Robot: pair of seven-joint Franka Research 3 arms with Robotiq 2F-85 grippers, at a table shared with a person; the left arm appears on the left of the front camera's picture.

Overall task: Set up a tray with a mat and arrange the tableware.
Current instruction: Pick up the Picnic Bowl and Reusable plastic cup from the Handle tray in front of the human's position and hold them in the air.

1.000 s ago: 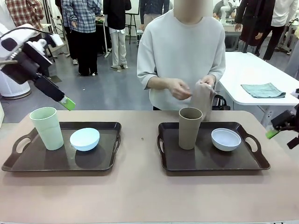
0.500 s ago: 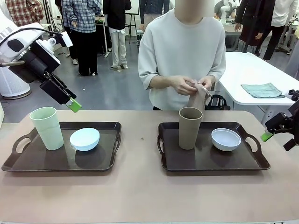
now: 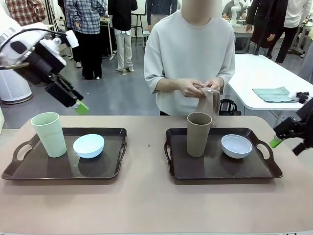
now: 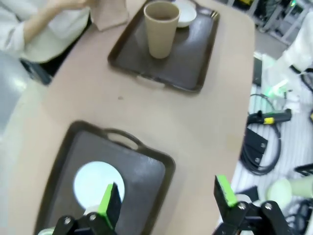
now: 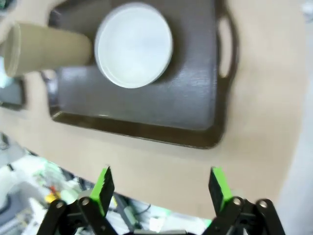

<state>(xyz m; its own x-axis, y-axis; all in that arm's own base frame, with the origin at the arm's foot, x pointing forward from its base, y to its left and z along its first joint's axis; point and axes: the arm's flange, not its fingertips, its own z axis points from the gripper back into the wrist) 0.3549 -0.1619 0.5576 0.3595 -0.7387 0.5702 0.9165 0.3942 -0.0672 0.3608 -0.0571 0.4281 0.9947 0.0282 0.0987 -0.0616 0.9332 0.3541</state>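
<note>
Since a second ago the left gripper [image 3: 80, 106] has swung a little toward the middle of the table, and the right gripper [image 3: 276, 142] has come slightly inward at the right edge. Looking across the table [image 3: 146, 200], the left one hangs in the air above and behind the left tray [image 3: 29, 169], touching nothing. That tray carries the pale green cup [image 3: 49, 134] upright with the light blue bowl [image 3: 88, 146] just beside it. The right tray [image 3: 215, 169] holds the brown cup [image 3: 198, 133] upright and the white bowl [image 3: 236, 146] near it, the two apart. Behind the brown cup the person's hands [image 3: 188, 89] hold a beige mat [image 3: 210, 103] up off the table. From the left wrist, the left gripper [image 4: 166, 193] has its jaws spread wide with nothing between them. Below it sits the light blue bowl [image 4: 98, 183] on the left tray [image 4: 146, 166]. Farther off are the brown cup [image 4: 161, 28], the white bowl [image 4: 185, 12] and the mat [image 4: 110, 14]. From the right wrist, the right gripper [image 5: 160, 183] is also spread wide and empty, out past the table's edge. Beyond it the white bowl [image 5: 133, 45] and the brown cup [image 5: 46, 46] stand on the right tray [image 5: 161, 107].
</note>
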